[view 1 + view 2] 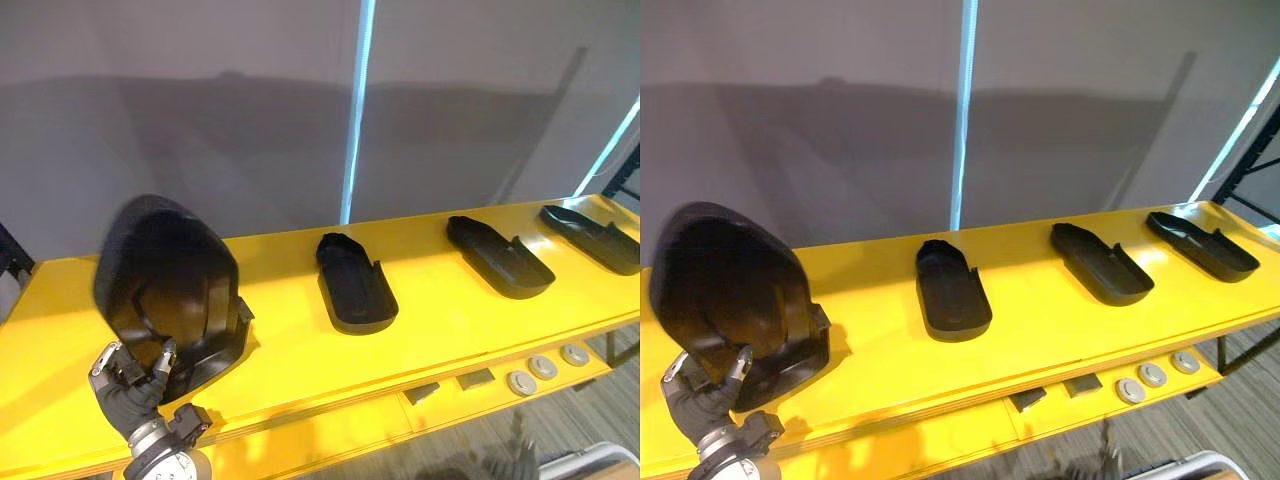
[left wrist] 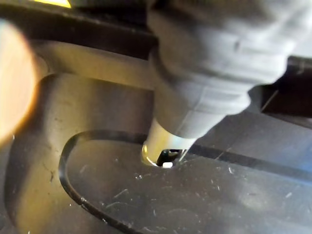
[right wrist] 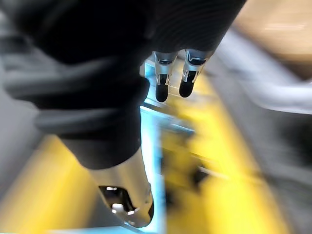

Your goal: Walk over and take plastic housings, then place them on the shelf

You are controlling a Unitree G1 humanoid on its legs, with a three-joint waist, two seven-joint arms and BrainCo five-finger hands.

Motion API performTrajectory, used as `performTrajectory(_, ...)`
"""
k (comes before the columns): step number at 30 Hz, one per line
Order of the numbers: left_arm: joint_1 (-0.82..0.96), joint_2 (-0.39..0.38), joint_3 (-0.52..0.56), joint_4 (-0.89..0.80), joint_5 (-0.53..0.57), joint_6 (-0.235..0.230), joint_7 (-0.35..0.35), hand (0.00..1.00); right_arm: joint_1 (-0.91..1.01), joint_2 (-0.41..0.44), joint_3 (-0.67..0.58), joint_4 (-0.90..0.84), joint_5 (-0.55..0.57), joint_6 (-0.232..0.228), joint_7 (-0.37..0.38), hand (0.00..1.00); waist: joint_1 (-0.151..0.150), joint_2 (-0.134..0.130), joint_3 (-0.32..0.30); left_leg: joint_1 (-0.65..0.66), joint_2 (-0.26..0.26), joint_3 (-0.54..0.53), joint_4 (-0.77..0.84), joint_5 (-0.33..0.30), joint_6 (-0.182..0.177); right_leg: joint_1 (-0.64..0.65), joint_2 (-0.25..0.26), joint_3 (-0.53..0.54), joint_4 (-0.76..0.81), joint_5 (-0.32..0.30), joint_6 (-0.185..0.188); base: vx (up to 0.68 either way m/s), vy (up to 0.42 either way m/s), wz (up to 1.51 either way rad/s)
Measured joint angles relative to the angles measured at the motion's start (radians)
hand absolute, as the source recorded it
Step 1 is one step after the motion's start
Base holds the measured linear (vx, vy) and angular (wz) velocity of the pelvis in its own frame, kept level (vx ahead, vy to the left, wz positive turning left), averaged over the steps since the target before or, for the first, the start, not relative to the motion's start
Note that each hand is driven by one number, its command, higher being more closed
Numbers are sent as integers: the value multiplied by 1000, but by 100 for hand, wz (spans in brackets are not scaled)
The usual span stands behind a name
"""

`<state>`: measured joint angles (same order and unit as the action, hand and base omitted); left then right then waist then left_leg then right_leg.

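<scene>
Raised left hand (image 1: 128, 388) apparently pinches tilted housing (image 1: 170, 275).

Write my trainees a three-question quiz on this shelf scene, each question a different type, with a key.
1. How many flat housings lie on the shelf, right of the large housing?
2. True or false: the left hand grips the large housing at its lower rim.
3. The large housing is: A) flat on the shelf, B) tilted up, C) on the floor.
Key: 1. three; 2. true; 3. B.
</scene>
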<state>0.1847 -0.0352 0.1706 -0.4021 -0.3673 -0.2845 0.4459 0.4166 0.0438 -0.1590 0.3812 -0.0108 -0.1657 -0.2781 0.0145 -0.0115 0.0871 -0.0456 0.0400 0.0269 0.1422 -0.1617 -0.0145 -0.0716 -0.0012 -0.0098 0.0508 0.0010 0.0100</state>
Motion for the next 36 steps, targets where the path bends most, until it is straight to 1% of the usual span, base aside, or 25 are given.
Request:
performTrajectory(1,-42,12,-1,27,-67,-8,-28,100,-22,-3,-6,74,7,20,21,0,1,7,6,-20,30,73,25,-18,-7,0,-10,-37,1,-3,-4,-42,3,106)
performTrajectory(2,-67,22,-1,54,-93,-17,-43,100,-37,-7,-10,115,9,29,30,0,0,14,11,-29,56,142,44,-20,-10,2,-18,-59,4,-10,-2,-36,30,102)
performTrajectory(3,-119,37,-2,115,-147,-20,-77,100,-73,-23,-32,190,15,39,48,0,-4,35,23,-45,97,238,79,-21,-13,0,-35,-93,23,-26,5,-12,59,93)
performTrajectory(5,-178,79,-4,217,-231,-16,-127,100,-146,-74,-67,316,43,46,68,0,-6,54,23,-85,104,276,128,-12,-24,-15,-81,-139,46,-41,21,-6,209,87)
performTrajectory(6,-189,109,-3,244,-266,-13,-147,100,-182,-88,-87,375,43,54,78,0,-8,51,25,-118,109,272,191,-23,-29,-20,-108,-146,47,-42,24,0,312,62)
performTrajectory(7,-200,160,-2,273,-323,-6,-178,100,-225,-99,-120,438,46,68,90,0,-13,37,34,-157,117,244,274,-35,-39,-18,-153,-151,49,-39,33,6,238,40)
performTrajectory(8,-206,187,-4,289,-342,-1,-189,100,-239,-106,-135,467,47,73,93,0,-17,26,40,-171,124,216,295,-35,-40,-16,-179,-154,49,-37,41,1,393,41)
performTrajectory(9,-219,231,-5,316,-382,12,-213,100,-254,-120,-157,510,47,83,100,0,-25,27,39,-189,156,151,289,-35,-56,-13,-209,-159,52,-33,60,22,454,25)
performTrajectory(10,-225,272,-10,328,-422,24,-229,100,-260,-130,-173,546,50,92,105,0,-25,42,31,-173,188,59,219,-2,-66,-16,-224,-160,69,-37,110,20,395,13)
performTrajectory(11,-228,291,-18,335,-442,29,-243,100,-258,-135,-185,557,56,100,109,0,-24,60,23,-160,207,9,183,52,-68,-15,-222,-157,75,-41,138,62,402,-11)
performTrajectory(12,-231,332,-44,353,-474,36,-261,100,-265,-142,-204,592,67,114,114,0,-22,70,17,-137,187,-52,174,-25,-174,-6,-240,-142,78,-44,167,69,457,-3)
performTrajectory(13,-244,379,-76,383,-487,55,-276,100,-264,-113,-206,622,80,124,128,0,-28,38,19,-142,138,-45,203,-30,-163,3,-285,-141,76,-35,163,87,634,11)
performTrajectory(15,-249,467,-141,408,-504,99,-295,100,-259,-73,-264,654,85,134,145,0,-35,5,-1,-140,82,-37,224,-45,-136,19,-334,-142,67,24,173,48,481,16)
performTrajectory(17,-257,537,-189,408,-516,123,-342,100,-265,-80,-269,654,80,146,174,0,-26,5,-6,-137,59,13,222,-50,-126,-25,-364,-138,69,123,154,-9,360,-47)
performTrajectory(18,-262,571,-193,408,-520,131,-369,100,-279,-86,-268,650,77,146,187,0,-18,7,-7,-138,61,61,202,-43,-110,-59,-365,-165,59,178,99,-59,228,-91)
performTrajectory(19,-269,597,-199,410,-532,138,-382,100,-288,-88,-269,651,76,149,194,0,-18,13,-3,-137,61,88,180,-31,-87,-83,-365,-217,57,194,68,-86,218,-90)
performTrajectory(20,-281,610,-202,428,-541,146,-396,100,-296,-89,-271,653,77,152,201,0,-33,15,-1,-135,56,107,150,-17,-62,-120,-342,-225,116,130,117,-72,136,-56)
performTrajectory(21,-291,610,-207,440,-550,152,-400,100,-297,-87,-271,653,79,152,205,0,-38,17,1,-133,55,107,140,-11,-54,-129,-316,-194,136,89,143,-62,49,-33)
performTrajectory(22,-306,610,-221,457,-567,162,-406,100,-298,-87,-270,657,79,152,210,0,-46,21,3,-130,54,112,133,-7,-50,-128,-281,-158,145,40,161,-56,-16,-19)
performTrajectory(23,-325,610,-245,465,-600,180,-413,100,-299,-88,-270,664,78,152,215,0,-57,26,8,-125,43,117,129,-1,-46,-107,-244,-130,126,-24,149,-82,-54,-6)
performTrajectory(25,-357,610,-281,463,-613,194,-425,100,-300,-101,-272,659,79,151,221,0,-78,54,28,-117,38,104,109,18,-48,-82,-232,-136,91,-19,141,-78,-44,11)
performTrajectory(27,-367,614,-282,460,-620,194,-435,100,-300,-106,-272,662,79,152,226,0,-77,64,36,-110,51,106,63,47,-57,-86,-215,-135,68,-3,133,-74,-99,-3)
performTrajectory(31,-453,704,-286,464,-671,184,-406,100,-301,-109,-260,659,74,152,234,0,-50,53,73,-152,92,113,-28,118,-81,-140,-159,-134,-13,62,103,-55,-121,-12)
performTrajectory(34,-520,745,-305,498,-694,175,-363,100,-301,-120,-249,659,58,154,237,0,-53,54,111,-143,99,107,-73,148,-87,-147,-146,-139,-16,70,99,-10,-56,3)
performTrajectory(36,-549,752,-316,535,-693,173,-346,100,-302,-127,-230,658,47,155,239,0,-59,55,115,-142,99,106,-83,154,-86,-147,-145,-142,-21,71,97,0,0,0)
